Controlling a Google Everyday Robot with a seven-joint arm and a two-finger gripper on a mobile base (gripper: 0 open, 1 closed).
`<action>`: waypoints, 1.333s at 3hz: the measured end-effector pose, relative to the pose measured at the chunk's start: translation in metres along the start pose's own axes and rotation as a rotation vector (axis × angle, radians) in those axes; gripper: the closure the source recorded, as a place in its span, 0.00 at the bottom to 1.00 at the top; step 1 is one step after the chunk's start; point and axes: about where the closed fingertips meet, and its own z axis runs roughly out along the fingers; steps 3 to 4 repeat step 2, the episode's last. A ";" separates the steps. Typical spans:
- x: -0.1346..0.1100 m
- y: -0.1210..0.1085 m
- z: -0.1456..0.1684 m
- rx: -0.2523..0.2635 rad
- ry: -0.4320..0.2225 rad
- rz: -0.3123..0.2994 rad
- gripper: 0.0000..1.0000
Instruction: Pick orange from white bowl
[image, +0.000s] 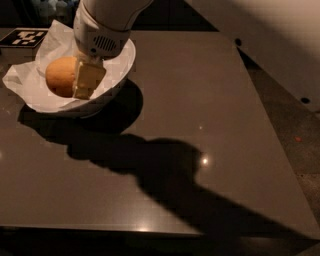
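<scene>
The orange is held above the white bowl at the far left of the dark table; crumpled white paper lines the bowl and sticks out past its rim. My gripper is rising out of the bowl. Its pale near finger presses against the orange's right side, and the other finger is hidden behind the fruit. The gripper looks shut on the orange, which is lifted above the bowl. The white wrist housing covers the bowl's back edge.
A black-and-white marker tag lies at the table's far left corner behind the bowl. The arm casts a broad shadow across the table's middle. The table's right edge runs diagonally, with grey floor beyond it.
</scene>
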 end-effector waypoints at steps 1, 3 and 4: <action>-0.002 0.019 -0.019 0.039 -0.032 -0.026 1.00; -0.001 0.020 -0.022 0.044 -0.033 -0.025 1.00; -0.001 0.020 -0.022 0.044 -0.033 -0.025 1.00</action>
